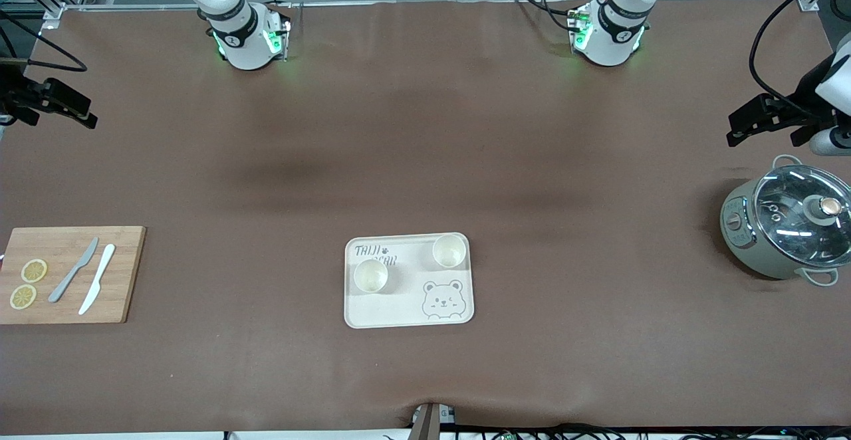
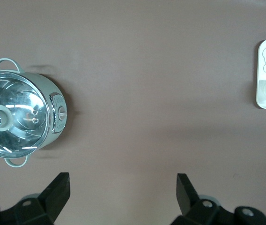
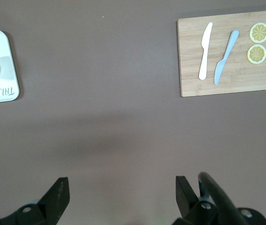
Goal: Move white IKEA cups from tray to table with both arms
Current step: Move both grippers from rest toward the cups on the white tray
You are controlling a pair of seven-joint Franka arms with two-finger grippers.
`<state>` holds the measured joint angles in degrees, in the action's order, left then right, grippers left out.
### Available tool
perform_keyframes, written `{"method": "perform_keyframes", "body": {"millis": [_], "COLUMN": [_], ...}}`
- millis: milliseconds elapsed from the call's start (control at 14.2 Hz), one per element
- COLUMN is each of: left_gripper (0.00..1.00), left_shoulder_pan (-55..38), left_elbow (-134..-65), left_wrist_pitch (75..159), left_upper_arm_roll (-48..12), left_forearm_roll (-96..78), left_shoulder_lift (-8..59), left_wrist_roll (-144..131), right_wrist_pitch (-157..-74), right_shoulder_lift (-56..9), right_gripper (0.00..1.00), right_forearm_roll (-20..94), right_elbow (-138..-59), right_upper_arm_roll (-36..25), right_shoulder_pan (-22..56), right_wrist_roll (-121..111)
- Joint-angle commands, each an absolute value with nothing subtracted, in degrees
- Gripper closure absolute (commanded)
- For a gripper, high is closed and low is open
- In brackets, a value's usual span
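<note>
While on tray (image 1: pixel 405 310), cups (image 1: pixel 370 275) near rim

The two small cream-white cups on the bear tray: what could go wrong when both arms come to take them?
1. The two small cream-white cups stand close together on the cream-white rounded bear tray, so the arms may crowd each other.
2. The tray lies loose on the brown cloth table; a bumped rim could slide it.
3. Both the left gripper and right gripper are open and away from the tray; a handleless cup may tip if gripped off-centre.
</note>
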<state>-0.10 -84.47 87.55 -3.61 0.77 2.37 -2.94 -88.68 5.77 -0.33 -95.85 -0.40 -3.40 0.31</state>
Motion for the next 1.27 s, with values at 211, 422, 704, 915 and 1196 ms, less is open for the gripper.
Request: {"method": "perform_keyframes", "body": {"millis": [211, 422, 704, 915, 1196], "left_gripper": [0.0, 0.0, 0.0, 0.0, 0.0], "left_shoulder_pan": [0.1, 0.3, -1.9, -4.9, -5.1], "left_elbow": [-83.8, -84.2, -84.0, -83.8, -83.8], "left_wrist_pitch": [88.0, 87.8, 87.9, 90.4, 95.5], "left_upper_arm_roll": [-3.9, -4.0, -4.1, -4.4, -4.5], "left_forearm_roll": [1.0, 1.4, 2.1, 2.7, 1.2], "left_shoulder_lift": [3.1, 4.0, 6.3, 9.1, 13.3], "left_wrist_roll": [-2.5, -1.9, -1.9, -3.1, -6.5], "right_wrist_pitch": [-89.7, -89.7, -91.8, -92.3, -97.0], "right_shoulder_lift": [5.9, 5.7, 3.4, -2.6, -8.5], "right_gripper": [0.0, 0.0, 0.0, 0.0, 0.0], "right_forearm_roll": [-0.5, -0.4, 4.7, 5.8, 6.4], "right_elbow": [-96.9, -97.0, -95.2, -90.9, -90.3], "right_upper_arm_roll": [0.2, 0.2, 0.4, 0.6, 0.6], "right_shoulder_pan": [-4.0, -3.9, -3.5, -0.5, 4.4], "right_wrist_roll": [-0.4, 0.4, 0.5, 3.1, 10.4]}}
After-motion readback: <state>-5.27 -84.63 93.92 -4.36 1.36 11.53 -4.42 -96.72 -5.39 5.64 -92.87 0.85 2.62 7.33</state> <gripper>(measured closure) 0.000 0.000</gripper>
